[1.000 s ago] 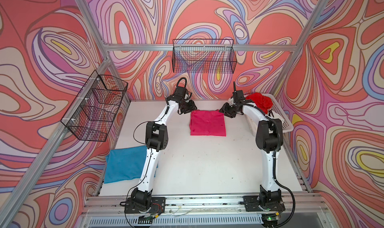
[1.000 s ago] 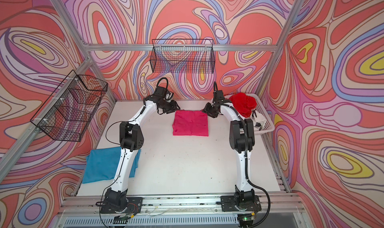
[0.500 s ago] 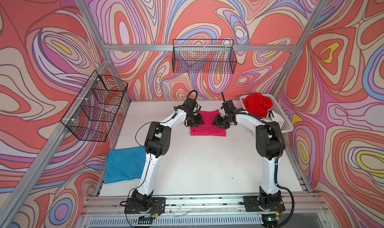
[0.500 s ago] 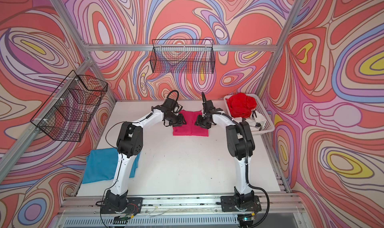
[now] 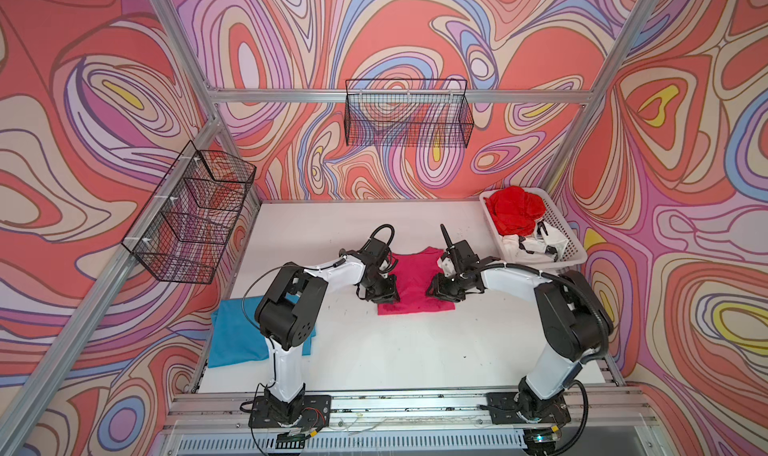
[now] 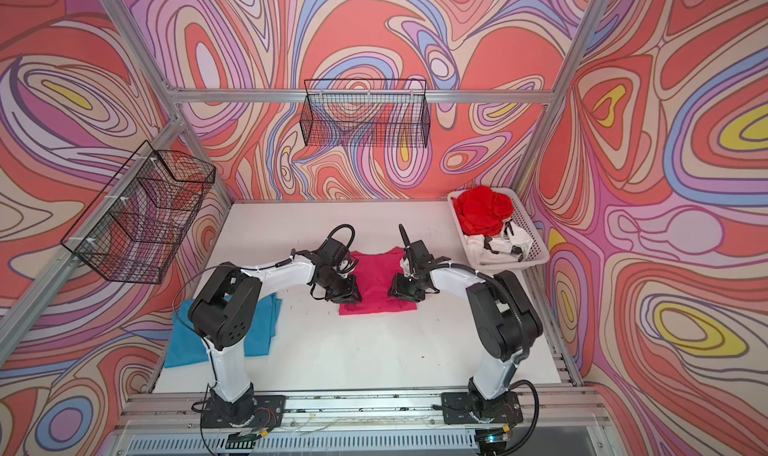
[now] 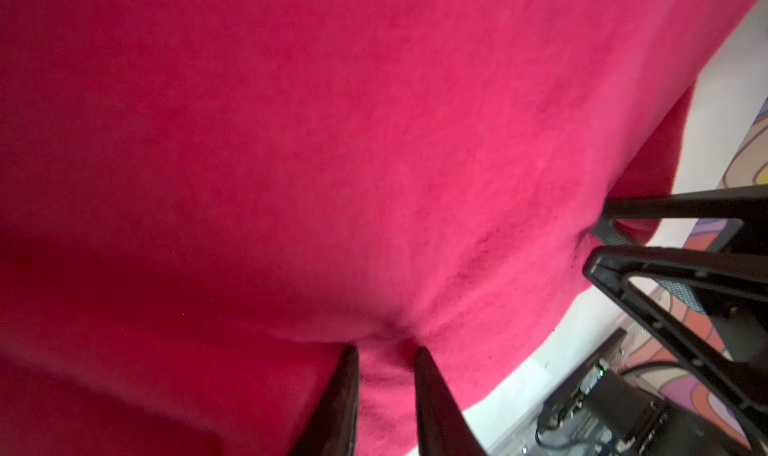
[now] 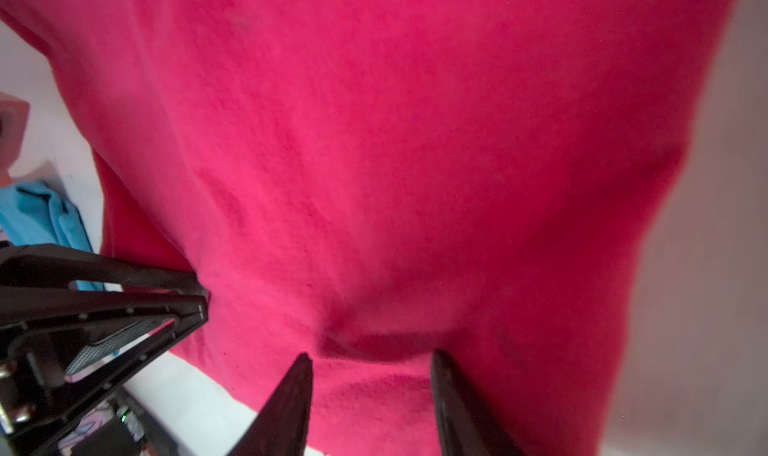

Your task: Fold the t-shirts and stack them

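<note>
A magenta-pink t-shirt (image 5: pixel 415 283) (image 6: pixel 376 283) lies folded mid-table and fills both wrist views (image 7: pixel 374 142) (image 8: pixel 374 142). My left gripper (image 5: pixel 392 298) (image 6: pixel 355 296) (image 7: pixel 386 350) sits at its left side, jaws narrow with a pucker of cloth at their tips. My right gripper (image 5: pixel 432 292) (image 6: pixel 392 292) (image 8: pixel 370 356) presses down at the right side, jaws wide apart over the cloth, a wrinkle just ahead of its tips. A teal-blue t-shirt (image 5: pixel 237 333) (image 6: pixel 257 329) lies folded at the front left. A red t-shirt (image 5: pixel 515 215) and a white one (image 5: pixel 528 246) are heaped in a basket.
The white plastic basket (image 5: pixel 561 225) (image 6: pixel 528 221) stands at the back right corner. Black wire baskets hang on the back wall (image 5: pixel 407 117) and the left wall (image 5: pixel 191 217). Bare white table lies in front of the magenta shirt.
Both grippers moved from the shirt's far corners toward the front and down onto its sides. The left jaws narrowed onto the cloth; the right jaws barely changed.
</note>
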Controlling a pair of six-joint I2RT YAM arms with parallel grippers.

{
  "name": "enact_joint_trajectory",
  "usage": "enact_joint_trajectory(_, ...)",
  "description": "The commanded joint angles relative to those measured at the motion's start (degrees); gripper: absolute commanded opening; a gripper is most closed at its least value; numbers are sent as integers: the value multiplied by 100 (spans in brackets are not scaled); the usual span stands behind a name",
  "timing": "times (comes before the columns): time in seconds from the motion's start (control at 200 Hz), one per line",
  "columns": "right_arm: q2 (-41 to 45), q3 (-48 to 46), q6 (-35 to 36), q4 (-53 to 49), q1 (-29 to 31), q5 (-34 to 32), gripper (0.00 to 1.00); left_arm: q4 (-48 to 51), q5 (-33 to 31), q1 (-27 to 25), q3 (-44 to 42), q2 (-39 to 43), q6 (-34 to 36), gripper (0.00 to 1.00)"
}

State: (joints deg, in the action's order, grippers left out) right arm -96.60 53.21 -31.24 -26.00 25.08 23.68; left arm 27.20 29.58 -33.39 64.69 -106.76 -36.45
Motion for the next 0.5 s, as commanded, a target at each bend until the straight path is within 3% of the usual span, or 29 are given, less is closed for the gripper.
enact_joint_trajectory(0.0,416,-397,-493,-545,171,59,50,322,50,-325,-694,314,-563,33)
enact_joint_trajectory(0.1,630,262,-175,-1191,124,-217,53,312,138,-364,-625,843,-761,45)
enact_joint_trajectory(0.185,439,1102,221,-1670,-112,-396,55,689,-113,-259,17,1091,-535,51)
enact_joint_trajectory(0.315,-250,2008,675,-1587,-562,-562,55,941,-454,240,875,970,-151,52)
enact_joint_trajectory(0.491,-1464,3349,1303,-1918,-583,-943,53,1102,-1016,785,1642,237,437,48)
